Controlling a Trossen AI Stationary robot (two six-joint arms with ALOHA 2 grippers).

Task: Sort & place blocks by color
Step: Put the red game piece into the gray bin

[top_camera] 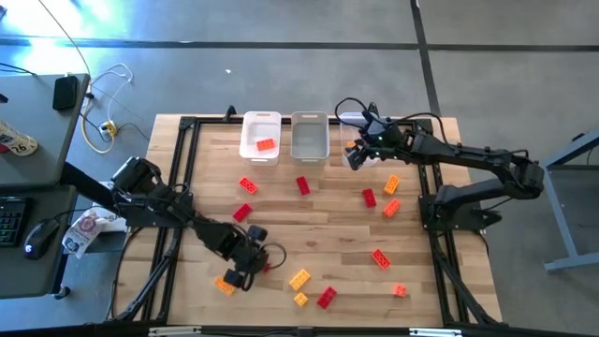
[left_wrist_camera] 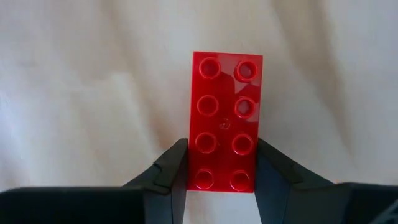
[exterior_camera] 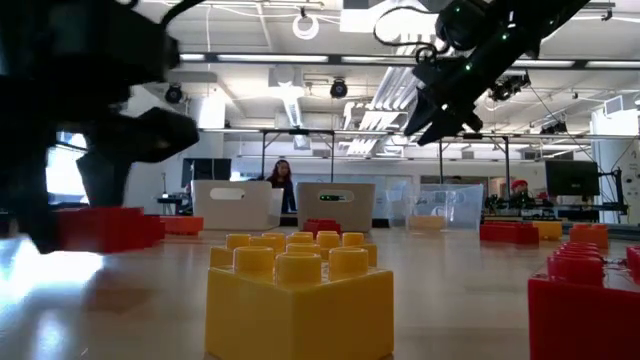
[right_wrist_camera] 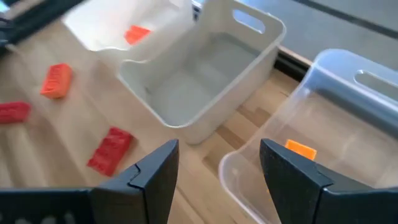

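Yellow block [exterior_camera: 300,300] sits closest to the low camera, studs up, on the wooden surface [top_camera: 318,220]; a red block corner [exterior_camera: 585,305] is just beside it.

Left claw [left_wrist_camera: 222,180] is just above the surface, clenched on a red eight-stud block [left_wrist_camera: 225,121]: fingers [left_wrist_camera: 171,168] press both long sides at the near end, and most of the block sticks out ahead of the claw. In the high view this left claw [top_camera: 253,267] has an orange block [top_camera: 225,285] just beside it, a red block [top_camera: 242,212] near it, and yellow blocks [top_camera: 299,279] a little further out. Nothing lies between the fingers besides the gripped block.

Right claw [right_wrist_camera: 214,171] hangs released above the bins, nothing between its fingers. Directly under and ahead of it: clear bin [right_wrist_camera: 348,106] with one orange block [right_wrist_camera: 301,149] inside. Beside that is the middle white bin [right_wrist_camera: 205,81], then the far white bin [top_camera: 261,137] with an orange-red block [top_camera: 266,145] in it. Loose red blocks [right_wrist_camera: 111,149] lie on the surface near the bins, apart from both claws.
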